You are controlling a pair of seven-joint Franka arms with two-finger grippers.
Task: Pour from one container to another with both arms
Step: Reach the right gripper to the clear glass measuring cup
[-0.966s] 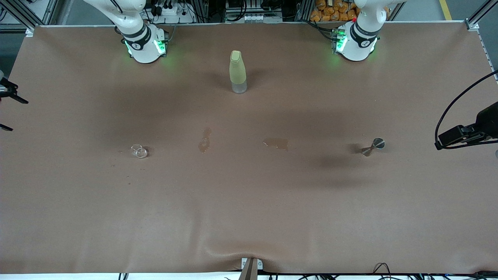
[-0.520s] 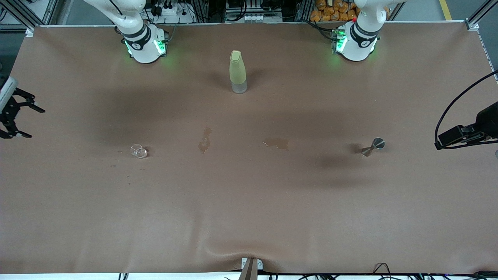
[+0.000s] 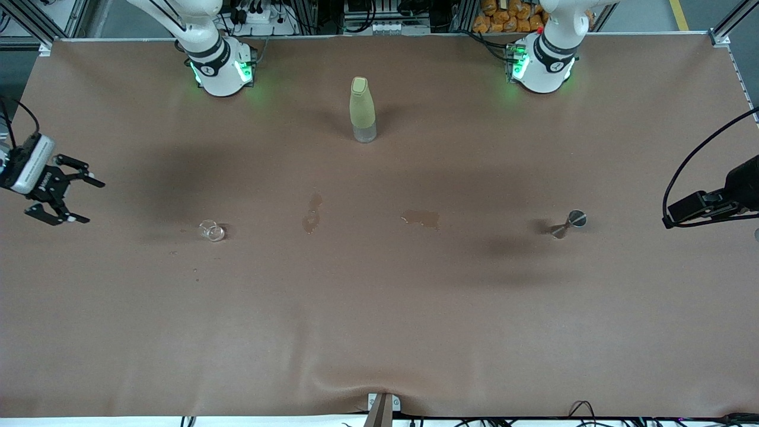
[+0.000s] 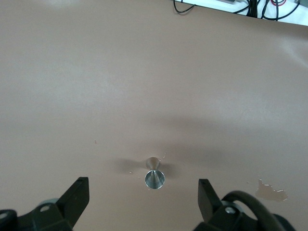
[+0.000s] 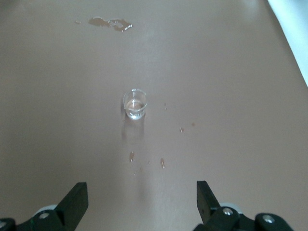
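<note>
A small clear glass point(image 3: 211, 230) stands on the brown table toward the right arm's end. My right gripper point(image 3: 95, 203) hovers open over the table near that end's edge, short of the glass point(image 5: 134, 104), with nothing between its fingers point(image 5: 77, 197). A small metal jigger point(image 3: 568, 223) sits toward the left arm's end. In the left wrist view the left gripper point(image 4: 143, 197) is open, apart from the jigger point(image 4: 154, 174) ahead of it. The left arm's hand point(image 3: 711, 201) shows only partly at the picture's edge.
A tall yellow-green bottle point(image 3: 362, 110) stands between the two arm bases, farther from the front camera. Two wet patches point(image 3: 311, 214) point(image 3: 422, 219) mark the cloth between glass and jigger. Small drops point(image 5: 162, 162) lie near the glass. The cloth bulges at the near edge point(image 3: 379, 385).
The right gripper has come in from the table's edge toward the glass, now fully in view. The left arm, glass, jigger and bottle have not moved.
</note>
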